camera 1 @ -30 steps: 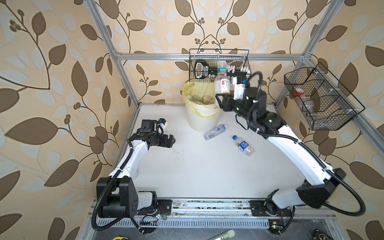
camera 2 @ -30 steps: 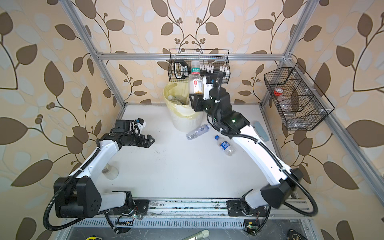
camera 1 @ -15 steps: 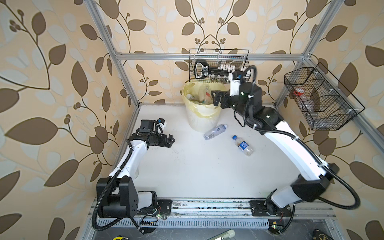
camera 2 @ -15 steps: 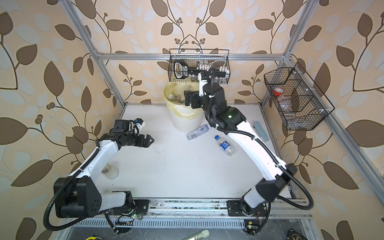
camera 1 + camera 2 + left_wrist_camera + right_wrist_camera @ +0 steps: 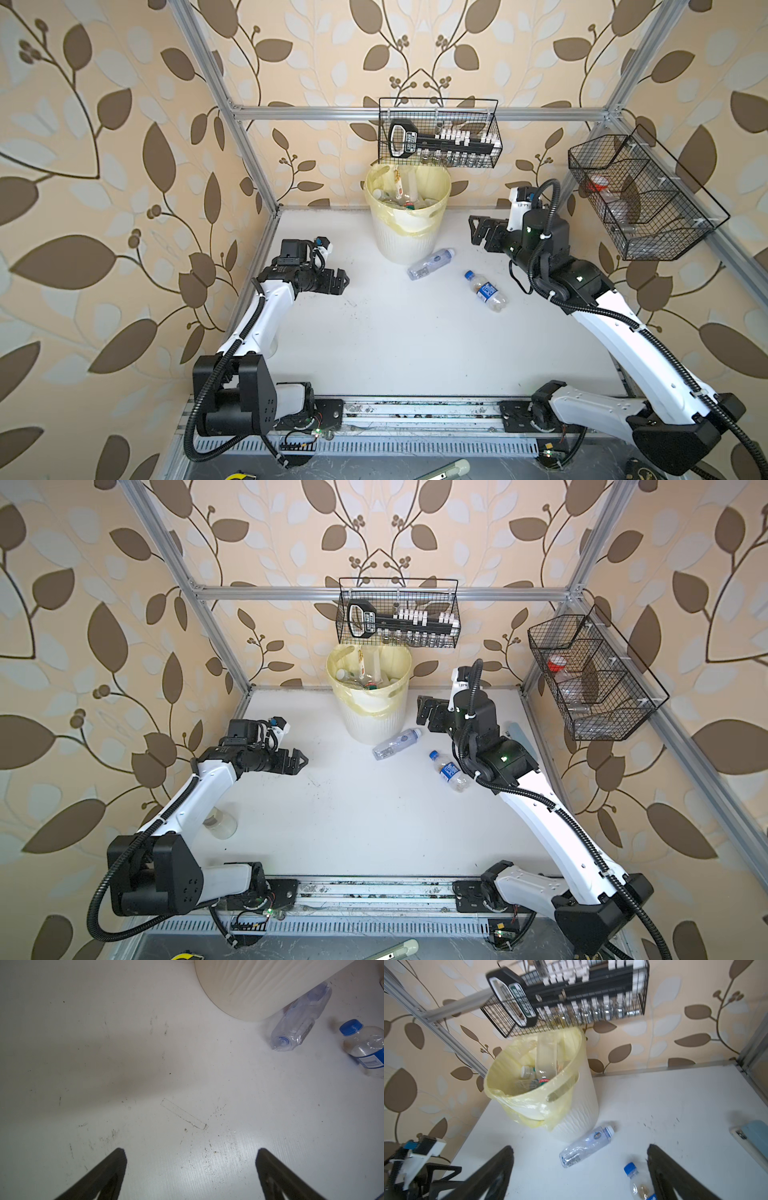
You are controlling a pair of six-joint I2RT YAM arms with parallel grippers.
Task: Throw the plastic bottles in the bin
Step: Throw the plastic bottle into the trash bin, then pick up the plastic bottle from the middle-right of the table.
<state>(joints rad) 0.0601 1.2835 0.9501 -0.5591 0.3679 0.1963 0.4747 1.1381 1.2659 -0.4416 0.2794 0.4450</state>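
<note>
Right gripper (image 5: 478, 233) has pulled back off the bin mouth to the right of it. The orange-labelled bottle it held a second ago is gone from the jaws, so I count that one as dropped. The jaws are now spread wide and empty (the right wrist view shows nothing held between the fingers (image 5: 500, 1167)). Left gripper (image 5: 341, 281) hasn't moved. It is parked over bare table on the left, also wide and empty.

The round cream-white ribbed bin with yellow bag liner (image 5: 399, 245) sits at the back edge with several bottles inside.

Two are left on the white tabletop (image 5: 395, 345):
- The crumpled clear plastic bottle with a white cap (image 5: 430, 264) lies with its side along the bin's foot, touching or nearly.
- The clear plastic bottle with a blue cap and blue label (image 5: 486, 291) lies just beside it, clear of the bin and nearest the right gripper. My read is that this one is next, for the right arm.

A clear round container (image 5: 220, 825) sits half under the left forearm, and I can't tell if it's a bottle.

Room:
- The blue-cap bottle has open table on all sides.
- The white-cap bottle has the bin wall along one side.
- The black wire mesh basket (image 5: 440, 133) hangs just above the bin's back rim, so drops should come in from the front.
- The pale blue rectangular block (image 5: 517, 731) lies near the right edge, beside the right arm.
</note>
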